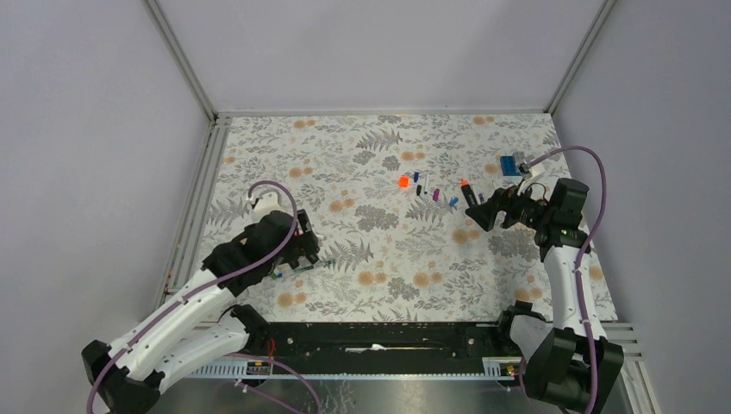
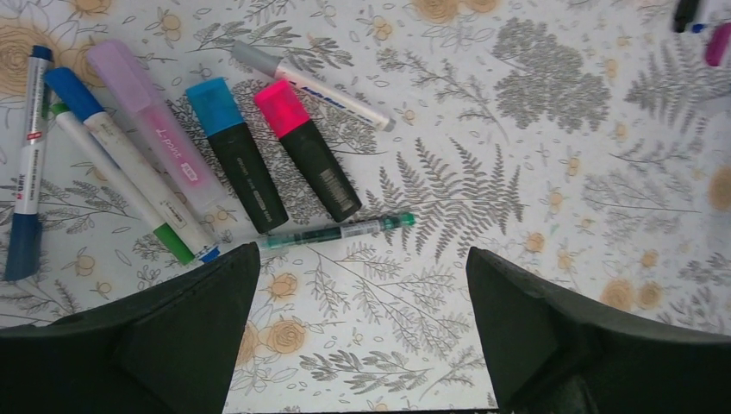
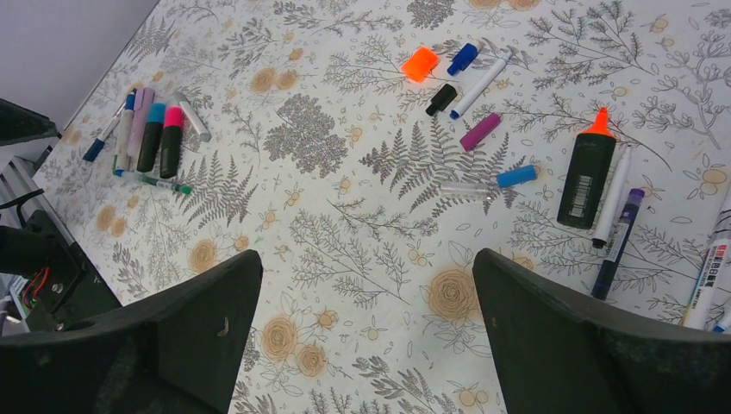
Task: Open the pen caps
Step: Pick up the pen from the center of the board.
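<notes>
Hovering low near the desk's (image 1: 259, 172) left edge, showed the left tool (image 2: 362, 345) spread wide, nothing between its jaws. Found the capped pens bunched just ahead of it. Noted two black highlighters lying side by side there, long axes running away from the tool at a slant, blue cap (image 2: 214, 102) and pink cap (image 2: 280, 105) at the far ends, butts toward the fingers. Noted a green pen (image 2: 336, 231) lying crosswise just beside those butts, nearest the tool, and a lilac pen (image 2: 146, 121) further to the side. Showed the right tool (image 3: 366, 345) likewise spread and empty, toward the right edge, above pens already opened: an orange highlighter (image 3: 588, 172) with bare tip, a loose orange cap (image 3: 420, 63) well apart from it. Judged the left arm far nearer the capped bunch. Judged that a grip on a highlighter body would need the jaws turned square across that slanted axis, leaving the cap end free for the other arm.
</notes>
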{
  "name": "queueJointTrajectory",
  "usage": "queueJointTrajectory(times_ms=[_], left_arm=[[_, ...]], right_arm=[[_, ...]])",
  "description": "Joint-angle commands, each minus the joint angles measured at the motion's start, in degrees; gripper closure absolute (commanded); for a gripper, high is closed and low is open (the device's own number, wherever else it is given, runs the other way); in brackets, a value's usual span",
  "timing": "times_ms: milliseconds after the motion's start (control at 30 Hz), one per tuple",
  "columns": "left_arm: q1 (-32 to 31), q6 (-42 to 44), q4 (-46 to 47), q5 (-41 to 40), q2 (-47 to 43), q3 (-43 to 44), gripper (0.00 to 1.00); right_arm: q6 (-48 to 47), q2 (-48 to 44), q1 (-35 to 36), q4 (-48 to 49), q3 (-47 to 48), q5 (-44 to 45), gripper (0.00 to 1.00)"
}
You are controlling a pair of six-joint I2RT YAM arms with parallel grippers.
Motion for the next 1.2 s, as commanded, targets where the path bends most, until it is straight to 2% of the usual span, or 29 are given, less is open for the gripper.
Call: queueJointTrajectory(times_ms=[0, 233, 400, 467, 533, 667, 867, 967, 1167], left_arm=[[0.2, 0.8, 2.5, -4.3, 4.5, -1.0, 0.01], [0.2, -0.8, 9.5, -3.0, 14.1, -2.0, 0.01], [0.2, -10.3, 10.5, -5.1, 20.6, -0.5, 0.02], [0.2, -14.5, 10.3, -5.2, 23.4, -0.1, 0.08], [0.3, -19.4, 7.4, -6.8, 26.7, 1.1, 0.19], [0.6, -24.1, 2.0, -10.3, 33.1, 4.7, 0.29], [2.0, -22.1, 3.8, -10.0, 37.9, 6.8, 0.34], [3.5, -20.8, 5.7, -8.6, 38.9, 6.2, 0.39], [6.1, -18.7, 9.4, -6.1, 38.7, 3.7, 0.42]], right_arm=[[0.9, 0.7, -0.2, 2.5, -0.5, -1.7, 0.0], [0.8, 1.7, -0.4, 2.5, -0.6, -1.4, 0.0], [0.6, 2.4, -0.5, 2.5, -0.8, -1.3, 0.0], [0.6, 2.7, -0.5, 2.5, -0.8, -1.2, 0.0], [0.4, 2.8, -0.6, 2.5, -0.9, -1.1, 0.0], [0.4, 3.3, -0.7, 2.5, -0.9, -1.0, 0.01], [0.2, 3.7, -0.9, 2.6, -1.0, -0.7, 0.01], [0.1, 3.8, -1.0, 2.5, -1.1, -0.7, 0.01], [0.1, 4.3, -1.1, 2.6, -1.1, -0.7, 0.0]])
